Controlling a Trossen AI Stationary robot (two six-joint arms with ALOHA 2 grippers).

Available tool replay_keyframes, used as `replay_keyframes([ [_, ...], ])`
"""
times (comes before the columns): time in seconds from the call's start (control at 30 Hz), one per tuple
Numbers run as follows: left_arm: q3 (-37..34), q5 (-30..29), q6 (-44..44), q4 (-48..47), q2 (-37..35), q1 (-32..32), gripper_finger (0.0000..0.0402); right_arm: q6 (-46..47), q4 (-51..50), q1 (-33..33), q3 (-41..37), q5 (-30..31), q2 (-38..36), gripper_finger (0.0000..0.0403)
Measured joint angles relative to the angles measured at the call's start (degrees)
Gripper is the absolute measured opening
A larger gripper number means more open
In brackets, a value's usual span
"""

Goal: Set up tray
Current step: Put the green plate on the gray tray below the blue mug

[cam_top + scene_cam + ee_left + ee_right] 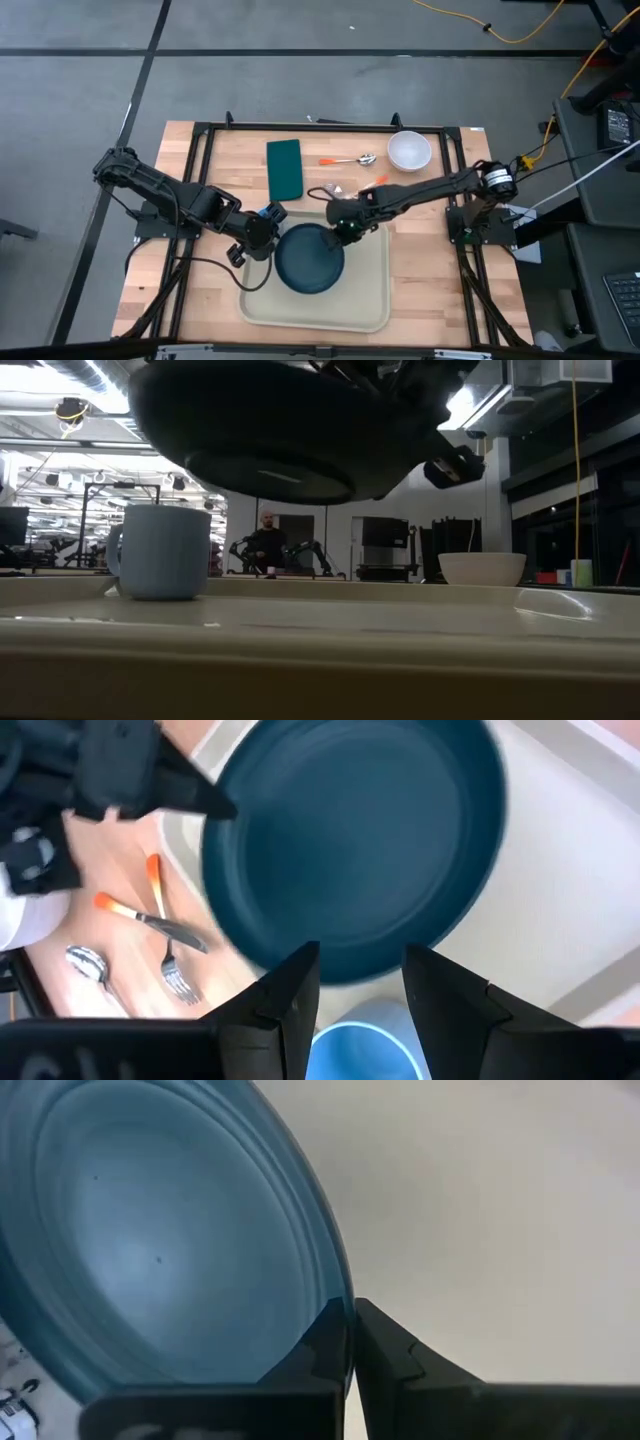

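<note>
A dark blue plate [308, 260] hangs over the beige tray [372, 292], with my right gripper [345, 232] shut on its far right rim. The low view shows the plate's underside [290, 430] clear above the tray's floor [320, 615]. A light blue mug [160, 552] stands upright on its base in the tray's far left corner. My left gripper [262, 238] hovers open above the mug [365, 1035], touching nothing, and looks across at the plate [350, 840]. My right gripper pinches the plate's rim [335, 1295] between its two fingers, one on the upper face and one beneath. The fingers slant down from the table's far right. The plate is lifted clear of the tray and tilted.
A dark green napkin [284, 168] lies on the far left part of the table. A white bowl [409, 150] stands at the far right. A spoon [358, 159] and orange-handled cutlery [372, 182] lie beyond the tray. A person [265, 542] stands far back in the room.
</note>
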Motion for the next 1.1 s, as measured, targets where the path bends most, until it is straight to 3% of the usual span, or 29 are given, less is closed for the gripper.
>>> replay_keyframes([
  [0.33, 2.25, -1.10, -1.63, -1.22, 0.00, 0.02, 0.0138, 4.70, 8.04, 4.17, -0.02, 1.11, 4.64, 0.0011],
  [0.5, 4.95, -0.52, -8.49, 0.06, -2.07, 0.02, 0.0138, 6.36, 13.28, 5.34, -0.01, 1.28, 7.66, 0.0011],
  [0.67, 5.03, -1.13, -16.89, 5.24, -9.18, -0.28, 0.0138, 4.60, 11.19, 6.09, 4.10, 2.41, 10.05, 0.0011],
  [0.8, 5.14, -6.66, -18.92, 11.13, -16.07, -1.94, 0.0138, 1.76, 7.68, 6.02, 8.39, 3.01, 12.69, 0.0011],
  [0.97, 5.14, -18.20, -17.90, 10.82, -21.54, -5.55, 0.0138, 0.78, 5.31, 6.15, 11.71, 3.62, 15.74, 0.0011],
  [1.1, 5.11, -23.48, -17.42, 10.40, -23.29, -7.33, 0.0138, 0.30, 4.90, 6.24, 14.36, 2.57, 18.92, 0.0011],
])
